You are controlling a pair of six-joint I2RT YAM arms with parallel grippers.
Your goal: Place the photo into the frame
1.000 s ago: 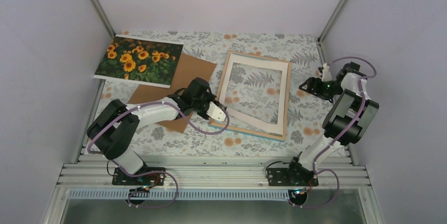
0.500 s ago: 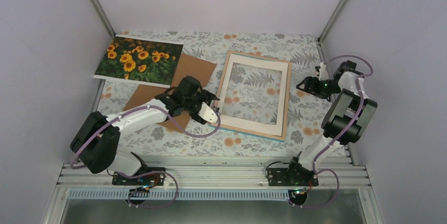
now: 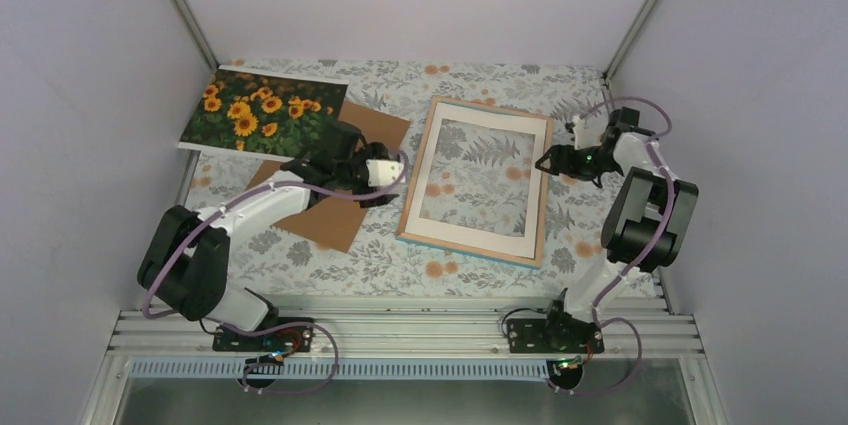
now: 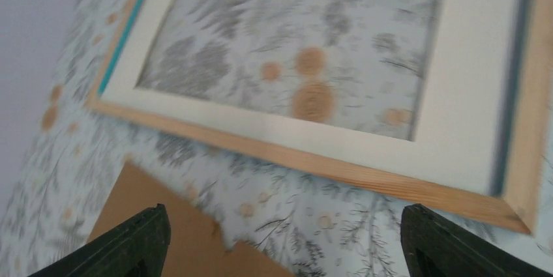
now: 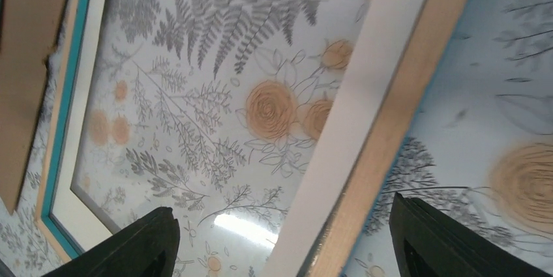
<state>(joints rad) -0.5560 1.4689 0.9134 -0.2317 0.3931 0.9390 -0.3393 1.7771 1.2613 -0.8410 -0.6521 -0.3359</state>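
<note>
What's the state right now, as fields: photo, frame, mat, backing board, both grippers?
frame: lying flat, wood side up
photo: face up, far left, outside the frame
mat: lying in the frame, no picture in its opening
backing board: lying left of the frame
left gripper: open, empty, above the board's edge
right gripper: open, empty, over the frame's right edge

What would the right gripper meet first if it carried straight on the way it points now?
Most likely the frame: its right-hand wooden rail sits dead ahead of the right gripper, whose jaws are open, with the cream mat just beyond. How far off the rail is, the wrist view does not show.
</note>
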